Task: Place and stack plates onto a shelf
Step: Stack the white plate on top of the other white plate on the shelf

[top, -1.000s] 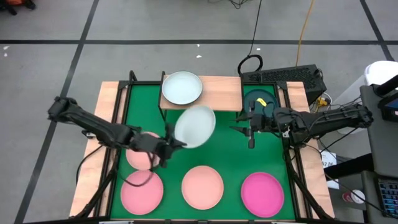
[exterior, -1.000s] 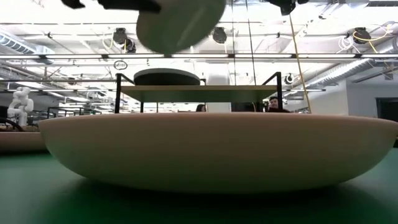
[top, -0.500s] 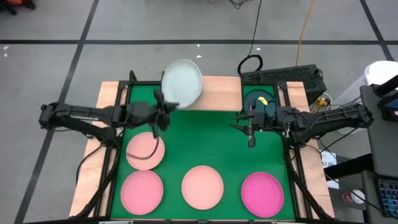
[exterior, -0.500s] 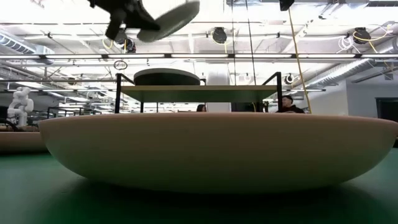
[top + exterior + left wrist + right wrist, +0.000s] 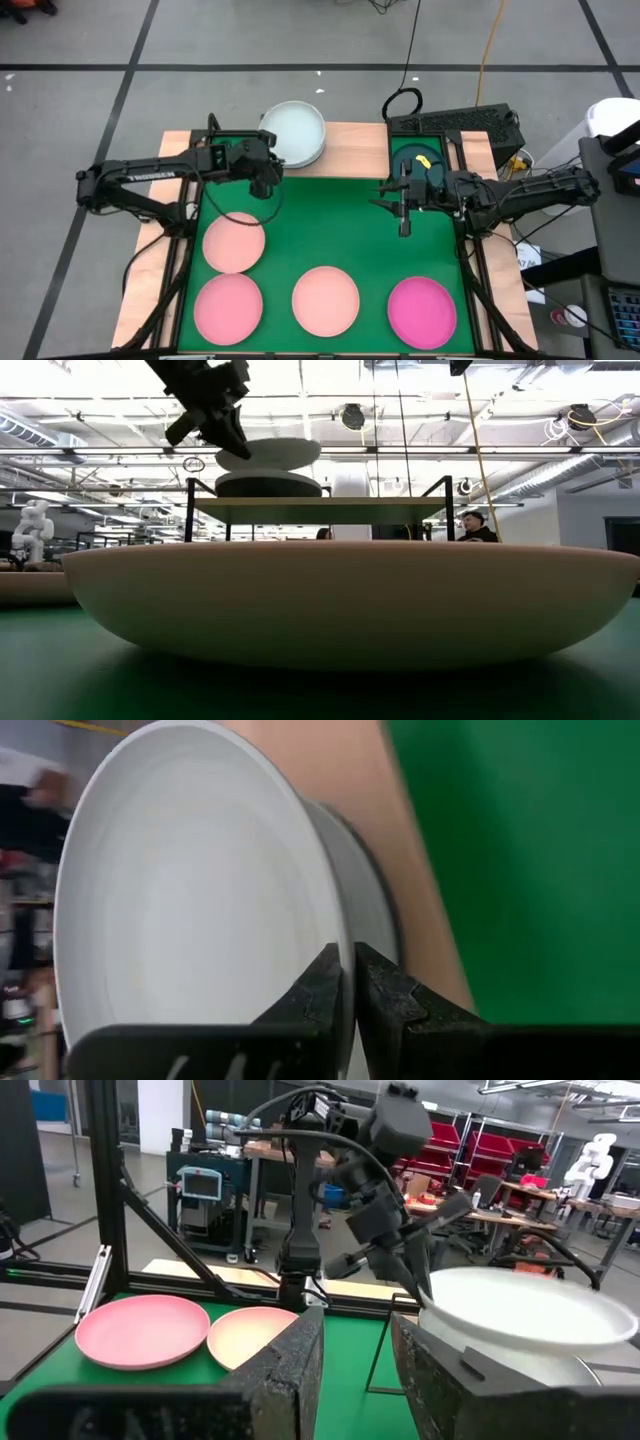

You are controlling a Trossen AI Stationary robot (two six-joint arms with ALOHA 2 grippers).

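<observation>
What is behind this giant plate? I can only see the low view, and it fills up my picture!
Observer: From above, four plates lie on the green table: a bright magenta plate and three pink plates.
Operator: Is the arm up top really holding that white plate?
Observer: Yes. The left wrist view shows the left gripper pinching the white plate by its rim.
Operator: Where is the other arm?
Observer: The right gripper hangs open over the table, near the right end of the shelf.
</observation>
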